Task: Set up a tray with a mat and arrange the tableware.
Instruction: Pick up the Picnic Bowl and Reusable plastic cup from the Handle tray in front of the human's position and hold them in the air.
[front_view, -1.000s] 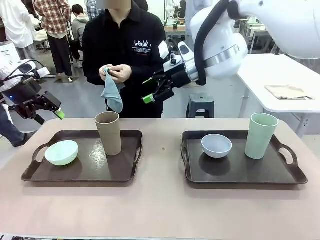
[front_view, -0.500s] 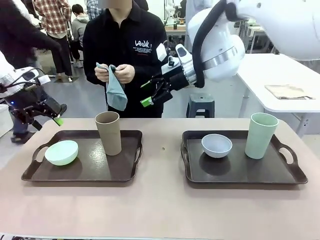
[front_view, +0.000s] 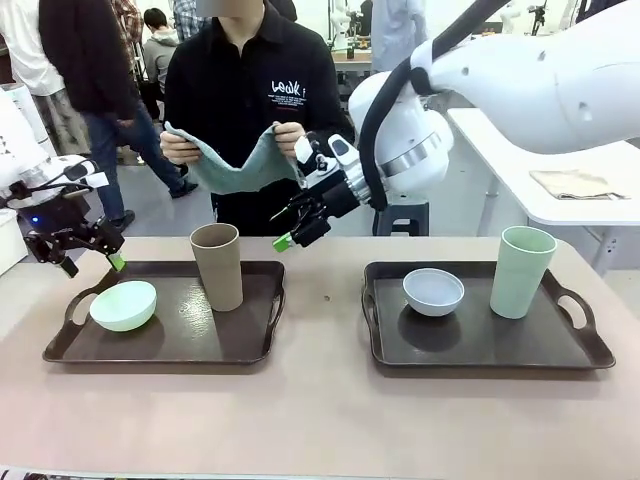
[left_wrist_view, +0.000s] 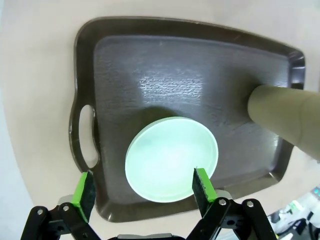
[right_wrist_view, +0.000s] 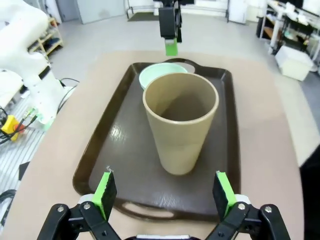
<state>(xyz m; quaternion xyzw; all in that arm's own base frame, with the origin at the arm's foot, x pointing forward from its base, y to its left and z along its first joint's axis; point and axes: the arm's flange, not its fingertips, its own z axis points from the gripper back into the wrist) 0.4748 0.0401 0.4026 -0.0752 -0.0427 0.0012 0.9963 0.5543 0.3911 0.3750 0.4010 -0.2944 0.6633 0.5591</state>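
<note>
Two dark brown trays lie on the table. The left tray (front_view: 165, 345) holds a small light green bowl (front_view: 123, 305) and a tall tan-brown cup (front_view: 217, 265). On the right tray (front_view: 480, 345) are a whitish-blue bowl (front_view: 433, 291) and a pale green cup (front_view: 523, 271). My left gripper (front_view: 93, 265) hangs open just above the green bowl (left_wrist_view: 171, 157). My right gripper (front_view: 293, 228) is open in the air behind the tan cup (right_wrist_view: 181, 122), pointing at it. The person across the table spreads a grey-blue mat (front_view: 232, 170) with both hands.
A white side table (front_view: 540, 150) with a folded beige cloth (front_view: 575, 183) stands at the right, and a stool (front_view: 402, 210) behind the table. Other people walk in the far left background. The near strip of the tabletop (front_view: 320, 420) is bare.
My right gripper has swung left and down toward the tan cup. My left gripper has dropped to the green bowl. The person has unfolded the mat between both hands.
</note>
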